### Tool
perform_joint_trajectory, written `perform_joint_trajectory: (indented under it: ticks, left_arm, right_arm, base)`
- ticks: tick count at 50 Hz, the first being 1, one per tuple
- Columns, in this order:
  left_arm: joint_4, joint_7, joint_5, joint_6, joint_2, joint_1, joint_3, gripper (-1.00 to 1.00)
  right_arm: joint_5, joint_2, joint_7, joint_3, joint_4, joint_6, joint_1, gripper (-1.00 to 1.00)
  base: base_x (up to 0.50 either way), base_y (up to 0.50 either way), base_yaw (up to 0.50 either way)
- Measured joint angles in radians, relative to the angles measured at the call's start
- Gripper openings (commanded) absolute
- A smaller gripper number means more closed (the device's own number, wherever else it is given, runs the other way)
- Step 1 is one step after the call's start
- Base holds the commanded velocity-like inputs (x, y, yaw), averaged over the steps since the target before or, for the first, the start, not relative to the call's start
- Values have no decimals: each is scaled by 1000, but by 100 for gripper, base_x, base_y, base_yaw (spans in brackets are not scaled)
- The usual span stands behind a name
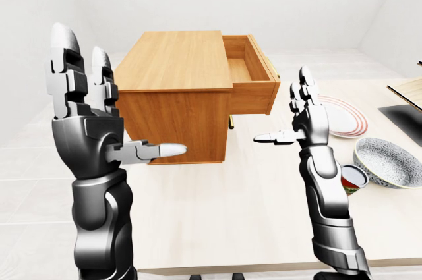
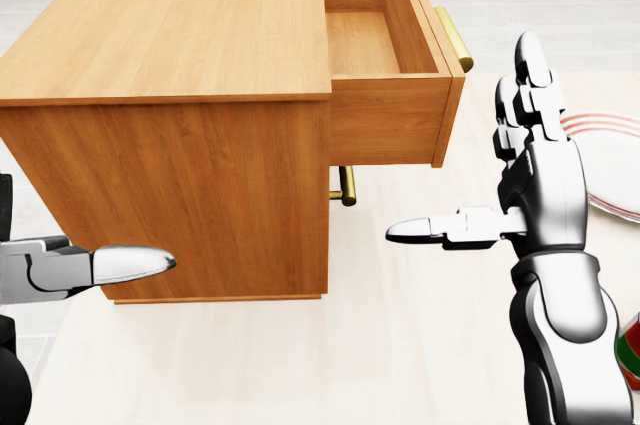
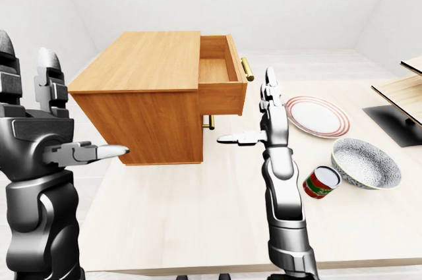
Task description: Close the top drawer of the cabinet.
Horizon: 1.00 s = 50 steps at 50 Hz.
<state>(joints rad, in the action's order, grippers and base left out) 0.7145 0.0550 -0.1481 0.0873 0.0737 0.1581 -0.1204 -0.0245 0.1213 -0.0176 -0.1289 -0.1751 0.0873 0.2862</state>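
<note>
A wooden cabinet stands on a pale table. Its top drawer is pulled out to the right and looks empty, with a brass handle on its front. A lower brass handle shows under it. My left hand is open, fingers up, at the left of the view, below and left of the cabinet. My right hand is open, fingers up and thumb pointing left, just right of and below the drawer front, not touching it.
A red-rimmed white plate lies right of the drawer. A patterned bowl and an upright red can stand lower right. A dark mat and a wooden board sit at the right edge.
</note>
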Motion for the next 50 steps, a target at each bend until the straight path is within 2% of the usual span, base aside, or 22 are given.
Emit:
perform_joint_trajectory:
  ticks: [19,50]
  left_arm:
    - [12,-27,33,0,-13,-12,29,100]
    - [25,-43,48,0,-23,-22,37,100]
  right_arm:
    - [-3,-7,-14,18,175,0,63,100]
    - [2,-24,5,39,402,0,211,100]
  base:
    - [0,0,0]
    - [0,0,0]
